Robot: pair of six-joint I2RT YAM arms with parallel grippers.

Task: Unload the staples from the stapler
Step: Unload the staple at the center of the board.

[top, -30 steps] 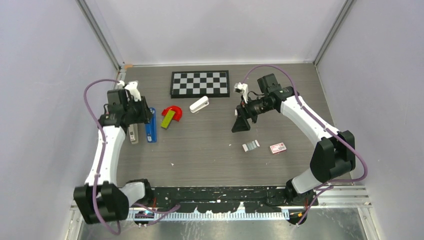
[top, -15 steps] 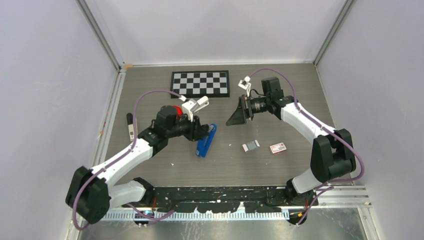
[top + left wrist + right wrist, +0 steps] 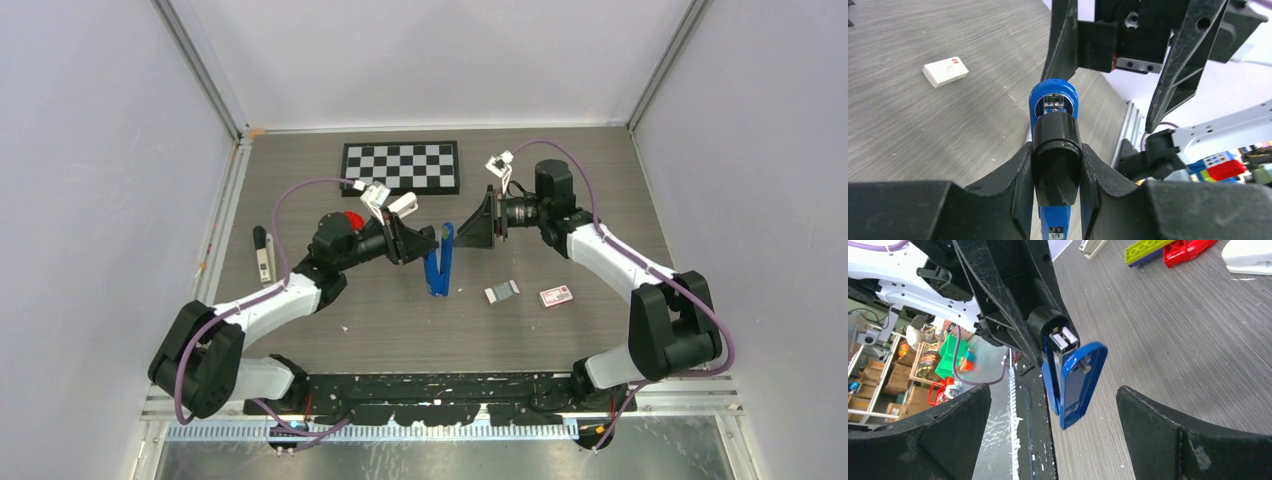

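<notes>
The left arm's fingers (image 3: 412,243) are clenching the stapler (image 3: 437,265) and holding it about the middle of the desk (image 3: 560,345). In the left wrist view they are pressing on both sides of its black body, with the rounded blue end (image 3: 1054,97) and a bit of bright metal poking out beyond them. The stapler is hanging open in a narrow V. Its joined end is pointing toward the near edge, and its two free ends are pointing toward the far edge. In the right wrist view the blue lid (image 3: 1079,385) is swinging away from the metal channel beside it. Whether the joined end is touching the desk I cannot tell.

The right arm's fingers (image 3: 478,230) are standing spread wide and grasping nothing. They are hovering just to the right of the stapler's free ends and facing them, apart from the stapler.

A checkered board (image 3: 400,166) is lying by the far edge. A white stapler (image 3: 403,206) is lying between it and the left arm, and a red piece (image 3: 352,219) is partly showing behind the left wrist. Right of the blue stapler, a grey strip of staples (image 3: 502,291) and a small red-and-white box (image 3: 556,296) are lying side by side. A slim grey object (image 3: 263,258) is lying near the left edge.
</notes>
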